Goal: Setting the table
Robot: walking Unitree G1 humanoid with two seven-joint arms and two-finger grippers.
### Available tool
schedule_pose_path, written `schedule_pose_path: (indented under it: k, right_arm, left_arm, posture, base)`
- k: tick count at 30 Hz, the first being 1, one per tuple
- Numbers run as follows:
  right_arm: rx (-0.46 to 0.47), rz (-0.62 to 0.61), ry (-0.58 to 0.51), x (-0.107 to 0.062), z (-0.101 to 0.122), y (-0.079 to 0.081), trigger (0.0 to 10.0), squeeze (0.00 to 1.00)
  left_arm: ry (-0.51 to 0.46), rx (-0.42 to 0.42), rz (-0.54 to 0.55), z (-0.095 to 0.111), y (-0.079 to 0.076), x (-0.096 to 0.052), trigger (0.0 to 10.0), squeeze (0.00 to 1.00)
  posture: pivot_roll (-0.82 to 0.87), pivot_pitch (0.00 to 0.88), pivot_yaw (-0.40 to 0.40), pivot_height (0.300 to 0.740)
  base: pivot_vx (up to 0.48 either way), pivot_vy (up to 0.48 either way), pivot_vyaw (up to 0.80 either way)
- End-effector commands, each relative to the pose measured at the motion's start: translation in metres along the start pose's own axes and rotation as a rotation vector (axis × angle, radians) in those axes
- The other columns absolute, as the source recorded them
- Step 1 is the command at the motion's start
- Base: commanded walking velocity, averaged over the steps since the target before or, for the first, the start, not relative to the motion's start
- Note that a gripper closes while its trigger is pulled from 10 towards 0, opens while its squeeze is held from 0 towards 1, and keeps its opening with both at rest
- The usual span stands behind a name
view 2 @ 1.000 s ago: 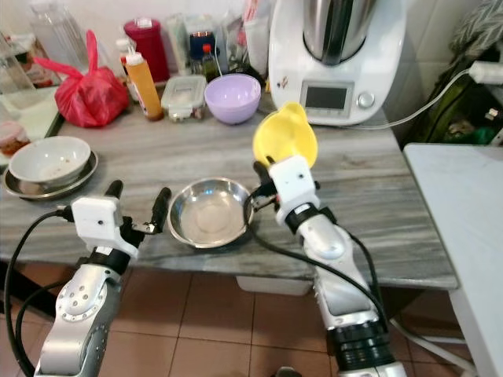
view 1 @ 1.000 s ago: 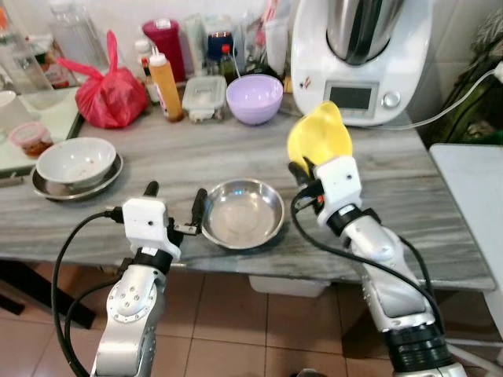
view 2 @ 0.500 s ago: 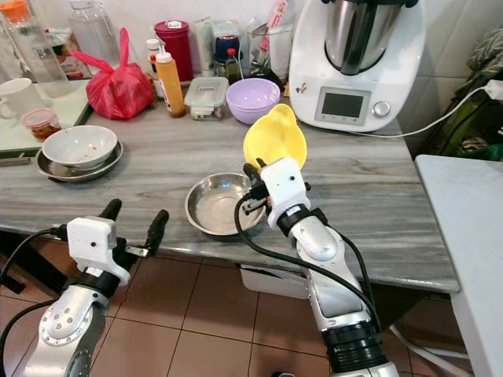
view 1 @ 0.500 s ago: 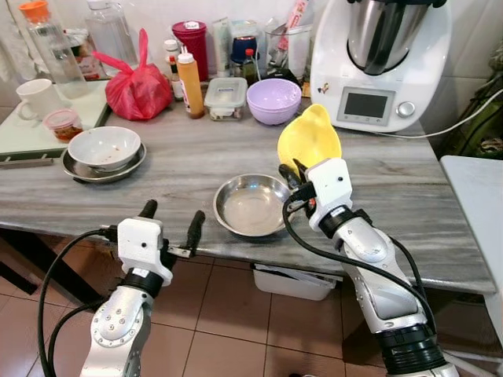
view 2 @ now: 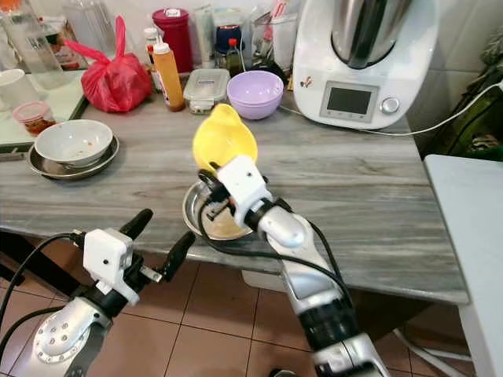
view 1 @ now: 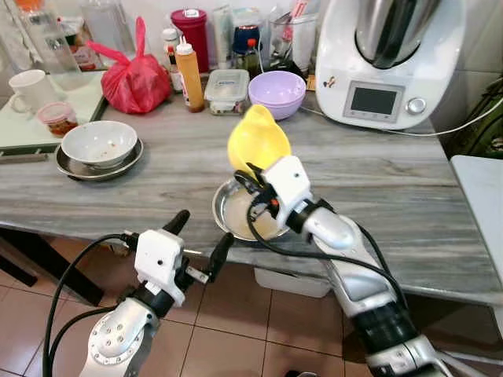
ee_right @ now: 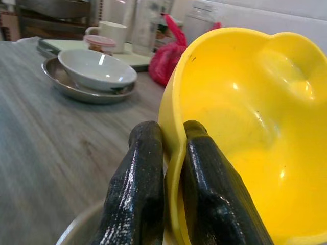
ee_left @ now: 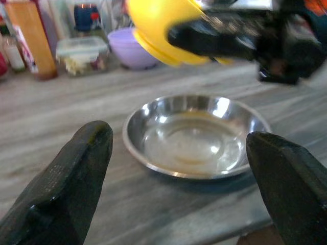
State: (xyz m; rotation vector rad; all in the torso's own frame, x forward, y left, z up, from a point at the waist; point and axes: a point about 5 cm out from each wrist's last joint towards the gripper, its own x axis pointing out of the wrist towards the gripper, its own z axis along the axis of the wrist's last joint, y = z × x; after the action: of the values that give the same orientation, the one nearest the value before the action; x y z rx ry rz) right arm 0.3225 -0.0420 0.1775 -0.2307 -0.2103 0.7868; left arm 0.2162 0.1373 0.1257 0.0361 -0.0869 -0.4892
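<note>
I see the yellow bowl pinched by its rim in my right gripper, held tipped up in the air just above the steel bowl, which looks empty and sits near the front edge of the grey table. My left gripper hangs in front of the table edge with its fingers spread wide, holding nothing. Farther left a white bowl sits in a steel plate, and the table to the right is bare.

Yellow bowl, grey-veined table

Silver jointed arms, white boxy wrist housings, looping black cables, glossy black fingers
</note>
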Motion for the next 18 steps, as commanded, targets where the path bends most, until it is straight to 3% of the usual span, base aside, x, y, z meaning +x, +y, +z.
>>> schedule_pose_path:
  k: [1, 5, 18]
  right_arm:
    - [-0.016, 0.030, -0.019, 0.006, 0.004, 0.004, 10.0, 0.00]
    - [-0.024, 0.070, -0.017, 0.028, 0.006, 0.007, 10.0, 0.00]
    - [-0.047, 0.108, 0.094, 0.053, -0.003, 0.014, 10.0, 0.00]
  left_arm:
    - [0.006, 0.012, -0.009, 0.002, 0.000, -0.002, 10.0, 0.00]
    - [0.017, 0.009, 0.003, 0.002, 0.001, -0.006, 10.0, 0.00]
    - [0.008, -0.020, 0.004, 0.001, -0.008, -0.004, 10.0, 0.00]
  posture:
    - [0.01, 0.143, 0.017, 0.740]
    - [0.03, 0.152, 0.002, 0.740]
    - [0.04, 0.153, -0.016, 0.740]
  base:
    - [0.000, 0.000, 0.00]
    - [0.000, 0.000, 0.00]
    - [0.000, 0.000, 0.00]
